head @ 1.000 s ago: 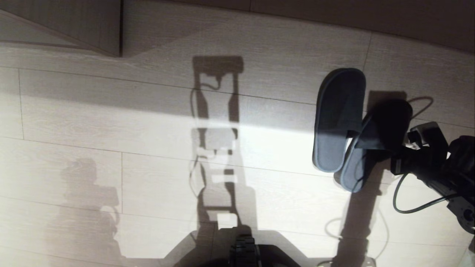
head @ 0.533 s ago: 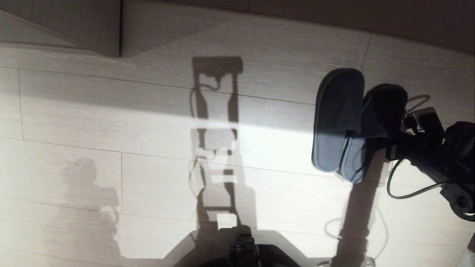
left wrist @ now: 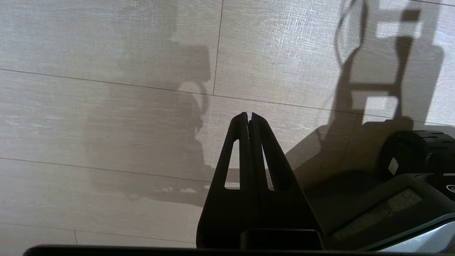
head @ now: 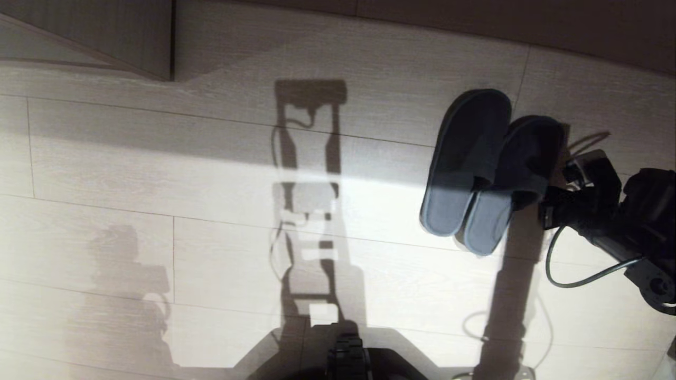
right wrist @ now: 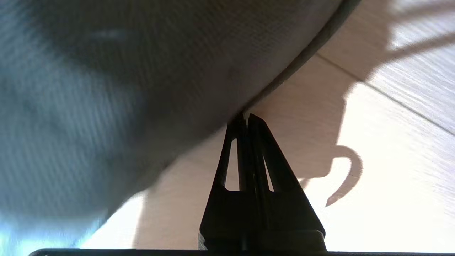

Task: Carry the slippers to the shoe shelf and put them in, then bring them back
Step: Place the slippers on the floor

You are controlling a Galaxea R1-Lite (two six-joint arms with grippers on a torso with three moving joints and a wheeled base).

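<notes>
slippers pushed along the floor by the right claw

nearest, the left gripper [left wrist: 249, 117] hangs low beside the robot's base [left wrist: 408, 199], fingers pressed together with nothing between them. further out on the right, the right gripper [right wrist: 245, 119] is shut and pressed against the side of the slippers [head: 483, 169], which sit side by side, touching, on the pale wood-grain floor [head: 158, 174]. beyond them, at the far left, stands a pale wood-grain panel [head: 105, 31] in shadow.
</notes>
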